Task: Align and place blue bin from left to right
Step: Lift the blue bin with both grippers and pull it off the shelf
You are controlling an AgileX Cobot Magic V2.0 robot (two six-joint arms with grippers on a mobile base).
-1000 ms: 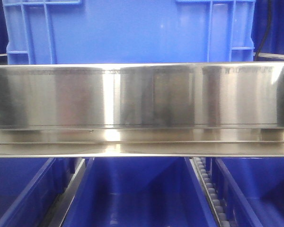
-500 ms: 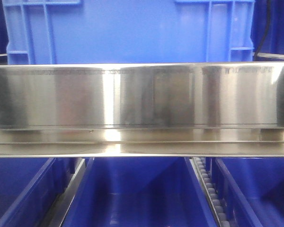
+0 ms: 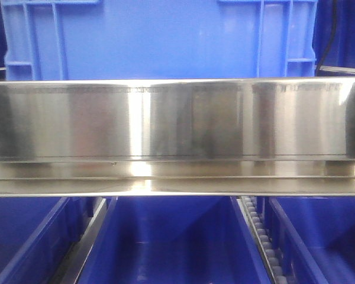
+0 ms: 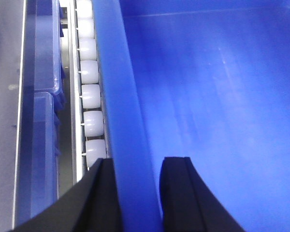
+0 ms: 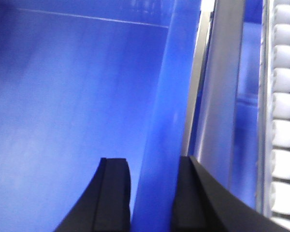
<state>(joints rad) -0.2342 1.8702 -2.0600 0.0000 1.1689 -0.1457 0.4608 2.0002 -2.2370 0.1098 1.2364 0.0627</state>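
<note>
Blue bin (image 3: 160, 38) slid left; L hand (image 4: 138, 169), R hand (image 5: 150, 166) clamp rim.

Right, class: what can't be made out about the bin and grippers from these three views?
Front view: blue bin, base hidden behind the steel rail, top cut off; no arms show.
Left wrist view: left gripper, body cut off at the bottom edge.
Right wrist view: right gripper, likewise.
</note>
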